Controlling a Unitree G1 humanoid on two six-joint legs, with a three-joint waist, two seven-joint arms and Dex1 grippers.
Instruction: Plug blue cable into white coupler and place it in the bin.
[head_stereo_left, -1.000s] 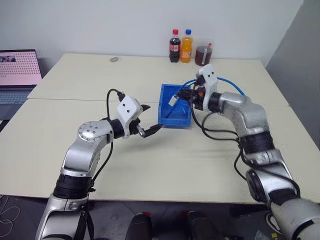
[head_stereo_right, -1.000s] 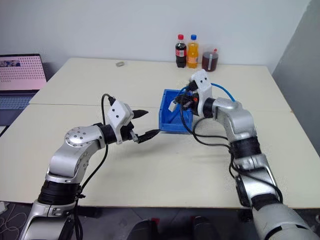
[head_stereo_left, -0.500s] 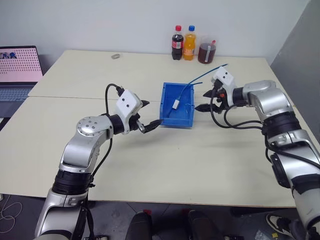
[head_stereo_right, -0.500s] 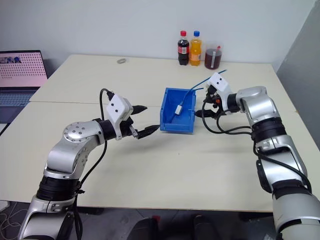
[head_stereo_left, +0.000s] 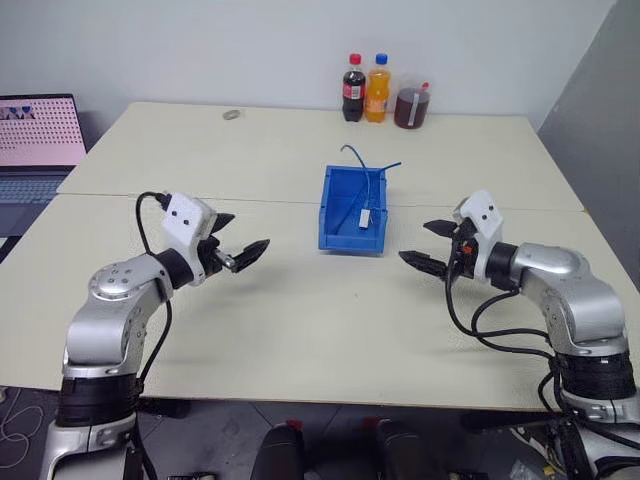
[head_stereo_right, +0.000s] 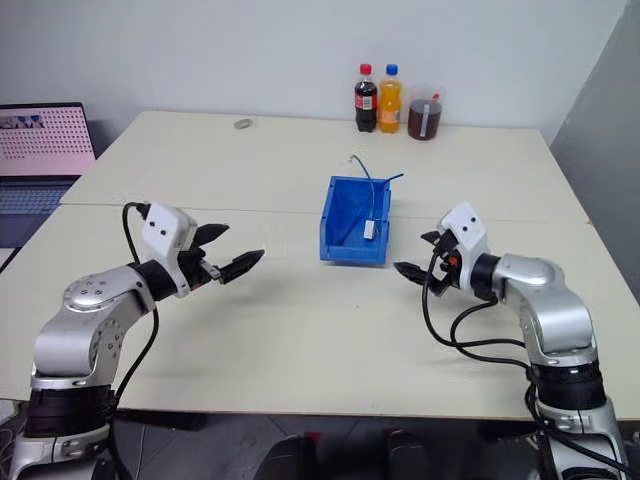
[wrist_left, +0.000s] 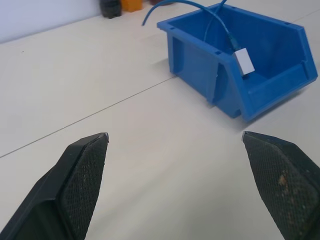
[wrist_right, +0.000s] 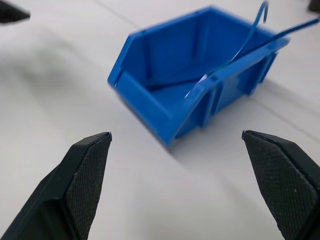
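Note:
The bin (head_stereo_left: 349, 240), bright blue with low walls, stands at the middle of the table. Inside it lies the white coupler (head_stereo_left: 366, 217) with the blue cable (head_stereo_left: 371, 186) plugged into it. The cable runs up over the bin's far rim, and its end sticks out beyond. In the left wrist view the coupler (wrist_left: 244, 61) leans on the bin's inner wall (wrist_left: 210, 75). My left gripper (head_stereo_left: 246, 231) hovers open and empty to the bin's left. On the bin's right, my right gripper (head_stereo_left: 415, 241) is also open and empty. Both point toward the bin from a distance.
A cola bottle (head_stereo_left: 351, 90), an orange bottle (head_stereo_left: 377, 88) and a cup of dark drink (head_stereo_left: 409, 107) stand at the table's far edge. A small grey ring (head_stereo_left: 231, 114) lies at the far left. A laptop (head_stereo_left: 35, 140) sits off the left side.
My right gripper opened, left the coupler and cable in the bin, and drew back to the right. My left gripper moved left, away from the bin.

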